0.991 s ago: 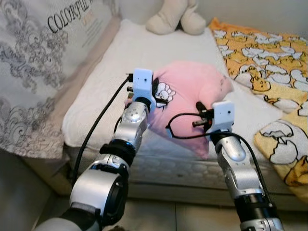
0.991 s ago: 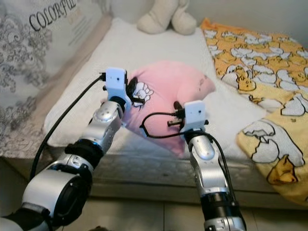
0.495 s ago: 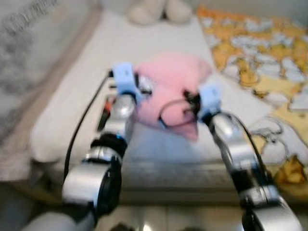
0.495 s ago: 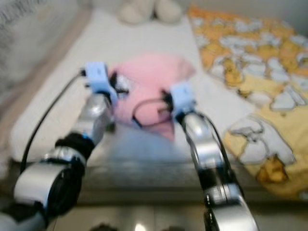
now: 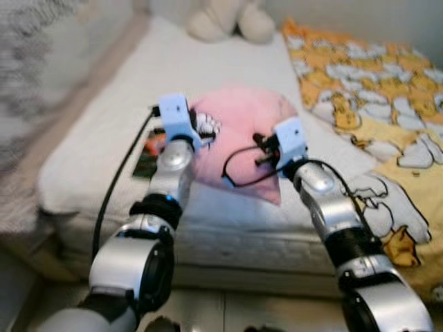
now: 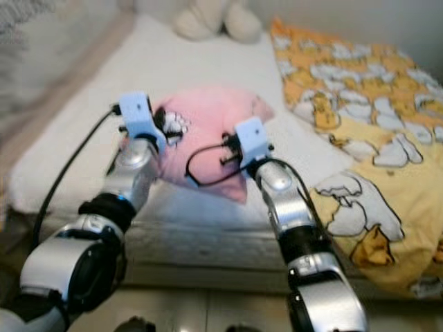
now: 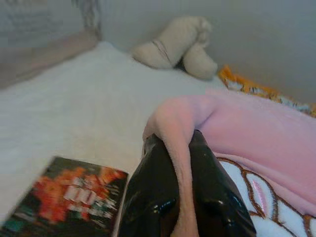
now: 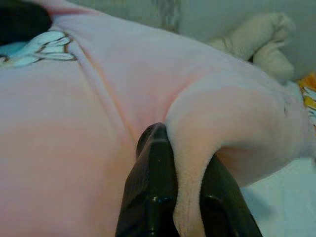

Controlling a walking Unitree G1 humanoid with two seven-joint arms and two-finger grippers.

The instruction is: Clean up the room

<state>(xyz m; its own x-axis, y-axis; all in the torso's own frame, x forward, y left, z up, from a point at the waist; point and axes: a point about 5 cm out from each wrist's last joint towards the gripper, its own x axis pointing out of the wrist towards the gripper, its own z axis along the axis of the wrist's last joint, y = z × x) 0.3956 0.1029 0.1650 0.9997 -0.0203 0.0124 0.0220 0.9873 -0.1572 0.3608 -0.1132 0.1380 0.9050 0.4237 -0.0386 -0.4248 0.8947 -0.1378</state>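
A bed point(image 5: 97, 159) with a white cover takes up most of the scene, running away from the robot toward the wall. A yellow duck-print blanket point(image 5: 374, 117) lies rumpled along its right side, hanging over the near edge. At the far end sits a cream plush toy point(image 5: 225, 21).

In the middle of the bed, held up between the two arms, is a pink stuffed cushion of fleecy cloth with a white cartoon print on its front. The left claw point(image 7: 178, 163) is pressed together on a fold at the cushion's left edge, pink cloth squeezed between its black fingers point(image 7: 153, 182). The right claw point(image 8: 175, 163) pinches another fold on the cushion's right side in the same way. The cushion stays plump between the two grips, its lower corner pointing toward the mattress edge.

Just beside the left claw, flat on the white cover, lies a thin dark booklet point(image 5: 147, 153) with a red and orange picture.

The cushion looks light, soft and padded: it should not slip easily from a firm pinch, and it will mostly keep its shape. Two grips at opposite edges seem the sensible hold, keeping it steady for carrying.
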